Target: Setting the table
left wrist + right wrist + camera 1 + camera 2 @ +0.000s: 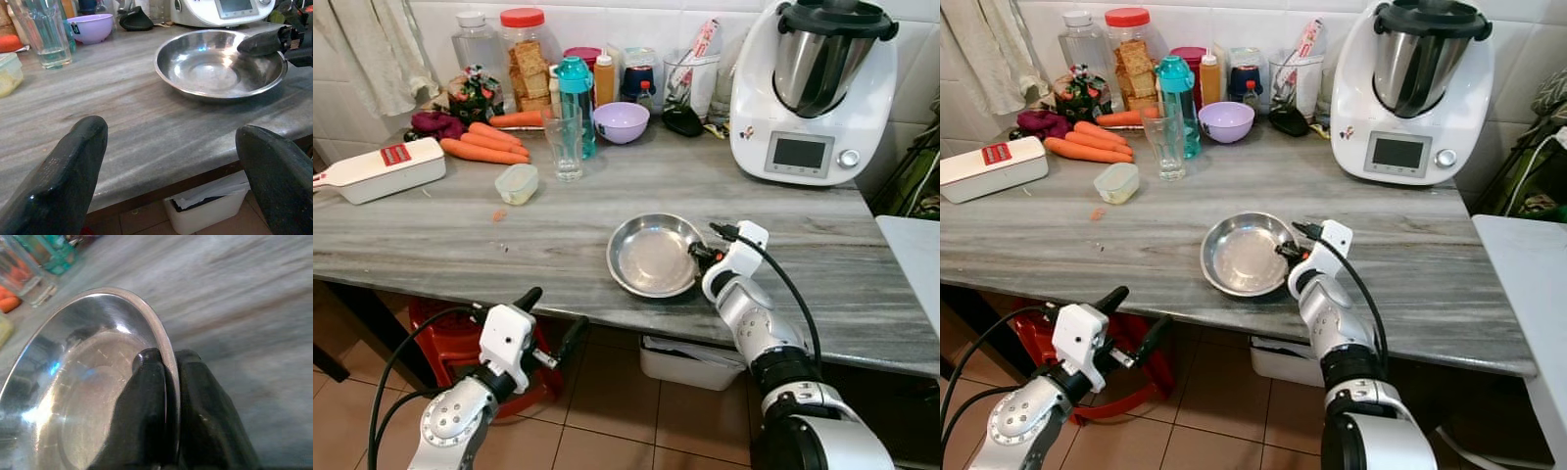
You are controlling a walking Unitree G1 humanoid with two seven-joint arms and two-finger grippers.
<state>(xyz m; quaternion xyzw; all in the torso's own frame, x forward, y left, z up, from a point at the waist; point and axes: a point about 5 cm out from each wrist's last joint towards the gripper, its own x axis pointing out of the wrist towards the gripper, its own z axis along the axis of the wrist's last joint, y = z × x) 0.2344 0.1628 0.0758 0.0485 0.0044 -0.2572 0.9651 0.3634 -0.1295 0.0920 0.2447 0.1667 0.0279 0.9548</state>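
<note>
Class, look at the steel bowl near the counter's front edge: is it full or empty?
Empty: the steel bowl's bare shiny bottom shows in the left wrist view. The right pincer grips its rim.

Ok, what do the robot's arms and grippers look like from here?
Both arms are silver metal with ribbed black joint bands and white wrist blocks. Looping black cables run along each. The left gripper and right gripper each carry two long, rounded, glossy black fingers. No markings are legible.
</note>
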